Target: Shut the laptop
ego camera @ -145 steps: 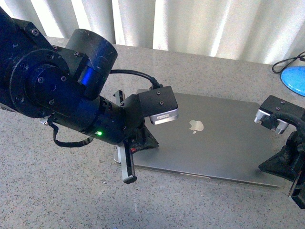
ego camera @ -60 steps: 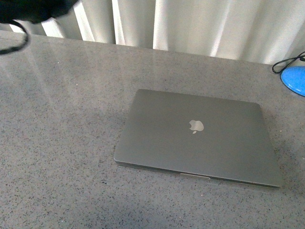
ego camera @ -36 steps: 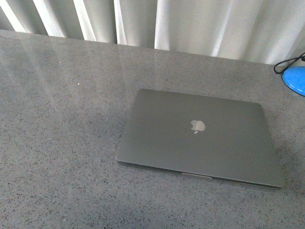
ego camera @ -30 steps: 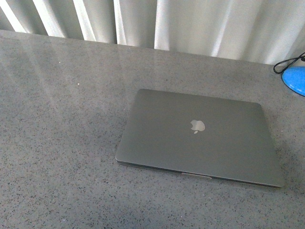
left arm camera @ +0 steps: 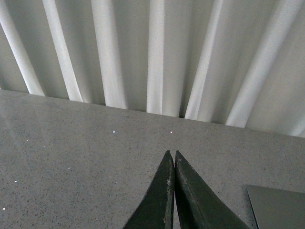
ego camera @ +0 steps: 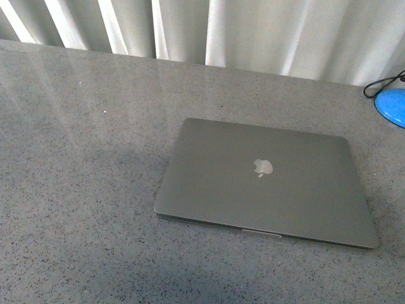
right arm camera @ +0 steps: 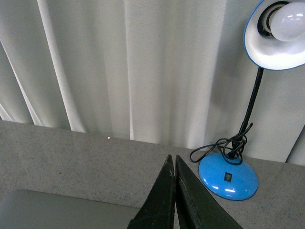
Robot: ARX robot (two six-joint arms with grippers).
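Observation:
The laptop (ego camera: 266, 183) lies flat on the speckled grey counter, lid down, its apple logo facing up. Neither arm shows in the front view. In the left wrist view my left gripper (left arm camera: 172, 153) is shut, fingertips pressed together with nothing between them, raised above the counter; a corner of the laptop (left arm camera: 279, 207) shows off to one side. In the right wrist view my right gripper (right arm camera: 172, 157) is shut and empty too, with an edge of the laptop (right arm camera: 57, 210) below it.
A blue desk lamp stands at the counter's far right, its round base (ego camera: 391, 104) and coiled black cord (right arm camera: 224, 145) beside the laptop; its white-lined shade (right arm camera: 279, 31) hangs high. White curtains (ego camera: 221, 31) close off the back edge of the counter (ego camera: 82, 190).
Both arms, which stood over the closed laptop 2.4 s ago, have drawn back out of the front view. The laptop has stayed shut and still.

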